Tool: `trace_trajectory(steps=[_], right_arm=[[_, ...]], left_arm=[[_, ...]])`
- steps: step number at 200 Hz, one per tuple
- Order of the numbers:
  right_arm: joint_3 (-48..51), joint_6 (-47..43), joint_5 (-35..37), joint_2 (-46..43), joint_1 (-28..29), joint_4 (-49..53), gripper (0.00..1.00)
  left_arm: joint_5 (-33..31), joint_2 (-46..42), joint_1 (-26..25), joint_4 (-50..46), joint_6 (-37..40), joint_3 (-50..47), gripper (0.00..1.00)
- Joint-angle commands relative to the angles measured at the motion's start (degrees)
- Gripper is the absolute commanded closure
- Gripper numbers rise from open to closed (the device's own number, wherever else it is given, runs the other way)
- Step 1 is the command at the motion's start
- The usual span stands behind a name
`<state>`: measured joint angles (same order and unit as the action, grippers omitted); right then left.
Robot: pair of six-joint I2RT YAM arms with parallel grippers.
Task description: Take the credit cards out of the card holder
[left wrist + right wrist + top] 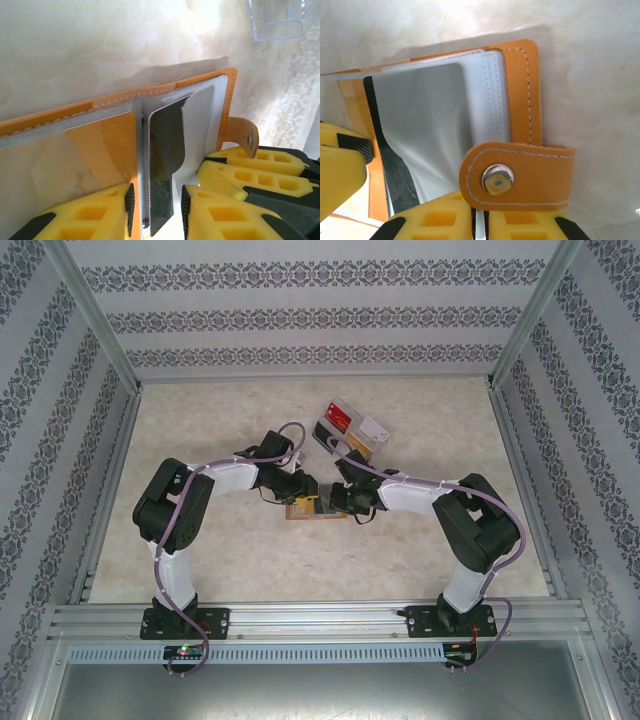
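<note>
The orange card holder lies open on the table between both arms, with its orange rim and clear sleeves showing. A dark grey credit card sits in a sleeve next to the spine. My left gripper is open, its pads standing either side of that card's near end and the spine. My right gripper is shut on the thin edge of a clear sleeve, just under the tab clasp. The dark card also shows through that sleeve.
A clear plastic tray stands behind the arms and holds a red card and a pale one. Its corner shows past the holder. Metal posts and patterned walls enclose the marble-look table.
</note>
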<state>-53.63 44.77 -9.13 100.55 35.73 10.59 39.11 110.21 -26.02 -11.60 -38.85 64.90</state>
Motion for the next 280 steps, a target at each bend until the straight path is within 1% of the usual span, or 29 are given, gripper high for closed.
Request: trace_trajectory(steps=[1,49,70,82,101,137,171,228,261,280], right_arm=[[1.9,0.3,-0.4,1.6,-0.6,2.0,0.85],[2.2,0.5,-2.9,1.8,-1.1,0.2,0.86],[2.4,0.7,-3.5,2.0,-1.4,-0.5,0.86],[2.5,0.8,-3.5,2.1,-1.5,-0.5,0.86],[2.6,0.8,-3.7,2.1,-1.7,-0.7,0.86],[2.6,0.6,-3.9,2.0,-1.7,-0.7,0.86],[2.6,0.6,-3.8,2.0,-1.7,-0.7,0.86],[3.0,0.4,-3.3,1.7,-1.8,-0.4,0.85],[3.3,0.5,-3.2,1.2,-1.8,-0.5,0.84],[3.6,0.1,-3.4,0.5,-1.8,-1.1,0.82]], left_arm=[[-0.3,1.3,-0.9,-2.8,2.7,2.3,0.7],[-0.6,2.7,-1.0,-4.4,2.8,3.2,0.71],[-3.1,2.8,-1.0,-5.9,2.9,3.6,0.71],[-3.3,2.9,-1.0,-6.0,2.9,3.6,0.7],[-1.0,3.2,-1.0,-4.6,2.6,3.6,0.7],[5.1,3.8,-0.9,-0.4,1.6,3.3,0.71],[5.5,3.5,-0.8,-0.3,1.5,3.4,0.73],[3.5,1.6,-0.1,-2.3,2.9,3.0,0.83],[1.9,0.5,0.6,-4.7,4.1,2.7,0.92],[0.5,-0.7,1.1,-6.3,5.4,2.3,0.94]])
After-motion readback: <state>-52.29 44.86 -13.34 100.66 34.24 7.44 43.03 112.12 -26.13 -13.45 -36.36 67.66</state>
